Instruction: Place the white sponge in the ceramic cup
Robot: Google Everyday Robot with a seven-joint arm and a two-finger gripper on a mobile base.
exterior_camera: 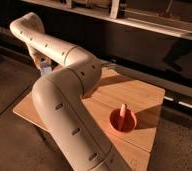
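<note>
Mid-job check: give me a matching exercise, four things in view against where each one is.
Things:
1 orange bowl
2 pale stick
3 tool
4 arm

Places:
A stands in the bowl
B beyond the arm, at the far left edge of the table
C on the table, right of the arm
D sweeps over the table's left part

Pairs: 1-C, 2-A, 3-B, 4-D

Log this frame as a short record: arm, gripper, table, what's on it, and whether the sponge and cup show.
arm: pale jointed arm sweeps across the wooden table, hiding much of it
gripper: gripper at the far left edge of the table, mostly hidden behind the arm, shut
on table: orange bowl with a pale stick standing in it
sponge: not visible
cup: not visible
</note>
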